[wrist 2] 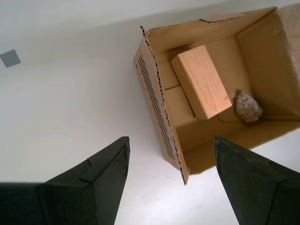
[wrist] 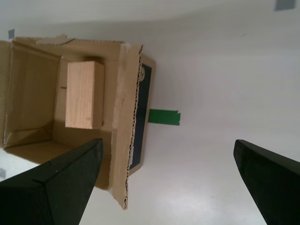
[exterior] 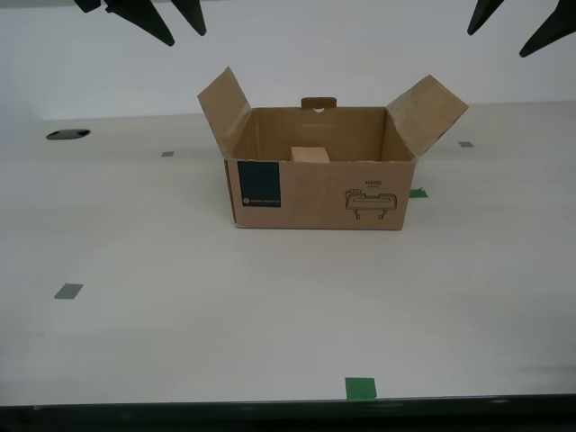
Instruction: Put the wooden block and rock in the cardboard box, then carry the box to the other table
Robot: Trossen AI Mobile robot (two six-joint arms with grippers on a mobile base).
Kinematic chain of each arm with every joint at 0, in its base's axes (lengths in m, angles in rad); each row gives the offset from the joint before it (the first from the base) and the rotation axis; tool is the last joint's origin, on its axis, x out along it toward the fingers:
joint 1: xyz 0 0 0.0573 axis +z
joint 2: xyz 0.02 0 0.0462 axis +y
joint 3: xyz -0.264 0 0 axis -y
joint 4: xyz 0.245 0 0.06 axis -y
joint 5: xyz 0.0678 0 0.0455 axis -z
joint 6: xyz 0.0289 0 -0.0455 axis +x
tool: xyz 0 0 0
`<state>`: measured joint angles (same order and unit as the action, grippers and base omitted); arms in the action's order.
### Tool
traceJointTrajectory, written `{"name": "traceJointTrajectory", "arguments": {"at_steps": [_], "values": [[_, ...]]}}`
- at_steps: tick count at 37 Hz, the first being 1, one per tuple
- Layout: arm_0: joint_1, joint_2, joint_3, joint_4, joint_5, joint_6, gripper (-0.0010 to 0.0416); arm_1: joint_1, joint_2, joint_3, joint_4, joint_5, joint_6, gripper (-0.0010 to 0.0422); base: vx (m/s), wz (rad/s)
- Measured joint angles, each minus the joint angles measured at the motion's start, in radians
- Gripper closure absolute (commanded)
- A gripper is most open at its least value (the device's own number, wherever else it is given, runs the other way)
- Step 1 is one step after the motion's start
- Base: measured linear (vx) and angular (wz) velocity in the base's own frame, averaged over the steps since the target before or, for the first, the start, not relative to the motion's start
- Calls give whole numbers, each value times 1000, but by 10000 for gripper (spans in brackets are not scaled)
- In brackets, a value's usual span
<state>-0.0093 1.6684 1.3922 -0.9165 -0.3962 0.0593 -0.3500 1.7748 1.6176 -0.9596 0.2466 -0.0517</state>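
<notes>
The cardboard box [exterior: 315,193] stands open on a beige-white table, side flaps spread, navy label on its front. Inside lies the wooden block [exterior: 310,154] [wrist 2: 201,79] [wrist: 84,93]. The rock [wrist 2: 247,107] rests beside it on the box floor; the front wall hides it in the exterior view. My second gripper [wrist 2: 171,140] hangs open and empty above one side wall of the box [wrist 2: 159,108]. My first gripper [wrist: 168,141] is open and empty above a flap [wrist: 126,117]. Black fingers [exterior: 144,22] [exterior: 553,34] show at the exterior view's top corners. The other table is out of view.
A dark oval hole [exterior: 67,134] sits in the tabletop at the exterior view's left. Green tape marks [exterior: 360,388] [exterior: 418,193] [wrist: 164,117] and grey ones [exterior: 67,291] [exterior: 465,144] [wrist 2: 9,58] dot the surface. The table's dark front edge [exterior: 288,416] runs along the bottom.
</notes>
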Motion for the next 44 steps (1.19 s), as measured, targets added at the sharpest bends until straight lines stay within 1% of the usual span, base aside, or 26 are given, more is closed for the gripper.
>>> {"name": "traceJointTrajectory", "arguments": {"at_steps": [5,8,11,16,22,27,30,37,41,44], "values": [[2,51,0,4,-80,-12,19,1,51,3,8,3,-11,174,0,0],[9,70,0,17,-104,-16,19,1,87,2,2,5,-11,174,0,0],[16,78,0,26,-106,-24,20,1,118,2,-2,11,-11,174,0,0],[28,76,-1,43,-108,-26,31,1,157,3,14,54,-11,174,0,0],[39,81,-1,44,-109,-26,50,1,184,8,37,79,-13,174,0,0],[57,101,-1,47,-109,-26,58,0,185,4,67,80,-27,174,0,0],[76,127,-1,58,-109,-26,60,-2,185,3,77,80,-51,174,0,0],[122,208,-1,66,-110,-30,60,-14,185,-1,85,80,-53,174,0,0],[142,232,-1,95,-111,-30,63,-19,185,-1,85,80,-53,174,0,0],[154,247,-1,128,-132,-29,65,-21,188,-1,90,80,-53,174,0,0]]}}
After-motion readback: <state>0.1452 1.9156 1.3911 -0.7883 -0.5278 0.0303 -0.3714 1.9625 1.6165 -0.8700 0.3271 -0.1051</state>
